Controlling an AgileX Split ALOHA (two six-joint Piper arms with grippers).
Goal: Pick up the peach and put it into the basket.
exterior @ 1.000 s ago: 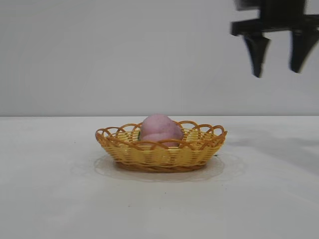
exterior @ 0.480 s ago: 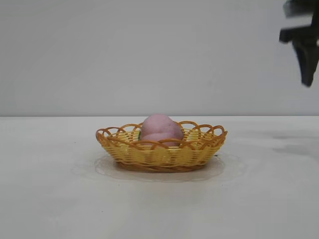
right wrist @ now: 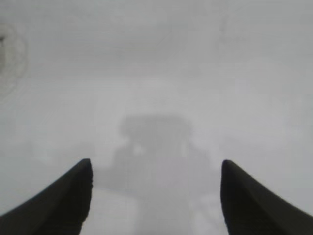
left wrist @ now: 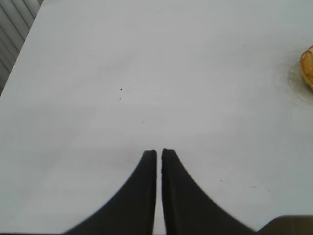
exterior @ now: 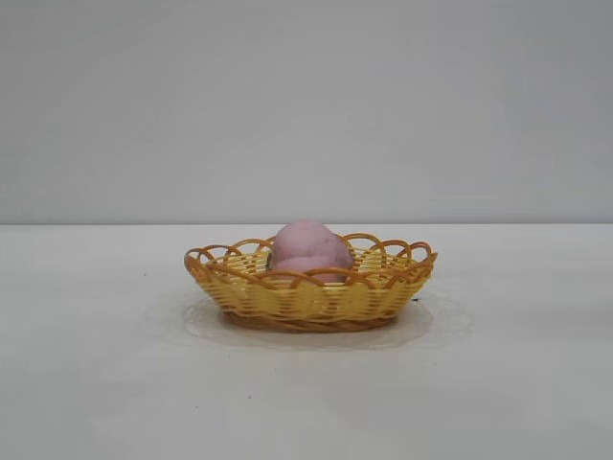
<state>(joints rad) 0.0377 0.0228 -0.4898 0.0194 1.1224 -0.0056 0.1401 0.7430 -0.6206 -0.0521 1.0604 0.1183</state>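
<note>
The dusty-pink peach (exterior: 308, 250) lies inside the yellow-orange wicker basket (exterior: 306, 295) at the middle of the white table. An edge of the basket (left wrist: 308, 67) also shows in the left wrist view. My left gripper (left wrist: 159, 152) is shut and empty over bare table, well away from the basket. My right gripper (right wrist: 155, 169) is open and empty above bare table, with its shadow below it. Neither gripper shows in the exterior view.
The white table (exterior: 96, 383) stretches bare all around the basket. A plain grey wall stands behind it. A slatted surface (left wrist: 12, 29) lies past the table's edge in the left wrist view.
My right gripper, open and high at the upper right of the exterior view, has moved off to the right and out of that view. The peach and basket have not moved.
</note>
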